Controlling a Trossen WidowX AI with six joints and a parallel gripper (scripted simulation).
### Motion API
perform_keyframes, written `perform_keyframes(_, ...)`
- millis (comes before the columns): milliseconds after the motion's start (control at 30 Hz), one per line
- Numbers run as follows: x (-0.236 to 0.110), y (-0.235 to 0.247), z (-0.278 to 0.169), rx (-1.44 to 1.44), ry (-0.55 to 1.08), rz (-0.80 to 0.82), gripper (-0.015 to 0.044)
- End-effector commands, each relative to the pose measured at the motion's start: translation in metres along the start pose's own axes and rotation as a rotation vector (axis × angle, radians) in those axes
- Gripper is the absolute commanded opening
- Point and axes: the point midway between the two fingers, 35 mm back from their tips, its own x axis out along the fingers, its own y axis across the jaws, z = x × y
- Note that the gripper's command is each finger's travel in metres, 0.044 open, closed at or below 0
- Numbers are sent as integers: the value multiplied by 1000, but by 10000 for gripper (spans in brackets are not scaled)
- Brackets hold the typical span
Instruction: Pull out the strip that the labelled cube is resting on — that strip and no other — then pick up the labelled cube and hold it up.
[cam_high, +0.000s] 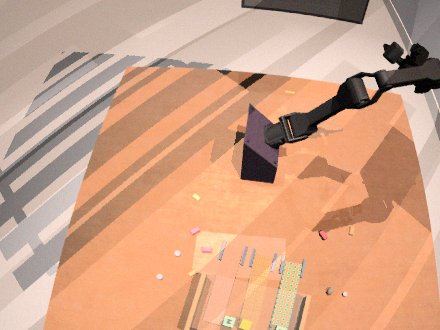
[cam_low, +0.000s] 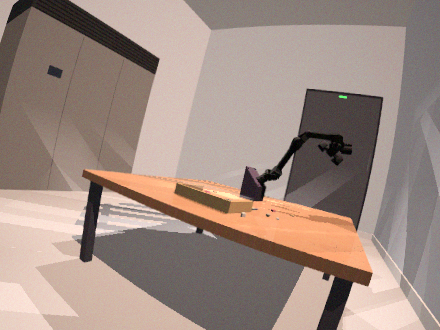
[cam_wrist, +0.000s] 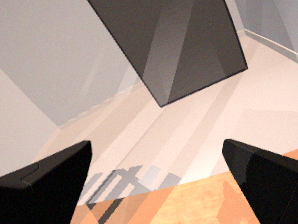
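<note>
A shallow wooden tray (cam_high: 199, 300) (cam_low: 210, 199) sits at the table's near edge and holds three strips side by side: a salmon strip (cam_high: 220, 292), an orange dotted strip (cam_high: 255, 287) and a teal patterned strip (cam_high: 287, 295). A small cube rests on the near end of each: a green one with dark marks (cam_high: 230, 320), a yellow one (cam_high: 245, 324) and a pale green one (cam_high: 281, 328), the last cut by the frame edge. I cannot tell the label for sure. My gripper (cam_high: 405, 52) (cam_low: 340, 150) (cam_wrist: 158, 147) is open and empty, raised high beyond the table's far right corner, far from the tray.
The arm's dark purple base block (cam_high: 260, 150) (cam_low: 250, 184) stands mid-table. Small loose bits lie around the tray: pink pieces (cam_high: 195, 230) (cam_high: 323, 234), a yellow piece (cam_high: 196, 197), white balls (cam_high: 177, 253). A dark door (cam_low: 335, 150) and wall stand behind the gripper.
</note>
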Motion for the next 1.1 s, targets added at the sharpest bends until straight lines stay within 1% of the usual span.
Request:
perform_keyframes(0, 0, -2, -1, 5, 1, -7, 400)
perform_keyframes(67, -2, -19, -8, 44, 7, -66, 400)
perform_keyframes(167, -9, -58, -29, 138, 25, -197, 400)
perform_keyframes(300, -29, -109, -67, 268, 43, -372, 400)
perform_keyframes(433, -61, -149, -111, 397, 54, -549, 400)
perform_keyframes(600, -116, -181, -171, 555, 50, -773, 400)
perform_keyframes(733, -168, -187, -219, 691, 39, -969, 400)
perform_keyframes(867, -218, -179, -264, 810, 14, -1148, 400)
perform_keyframes(1067, -291, -140, -335, 970, -57, -1411, 400)
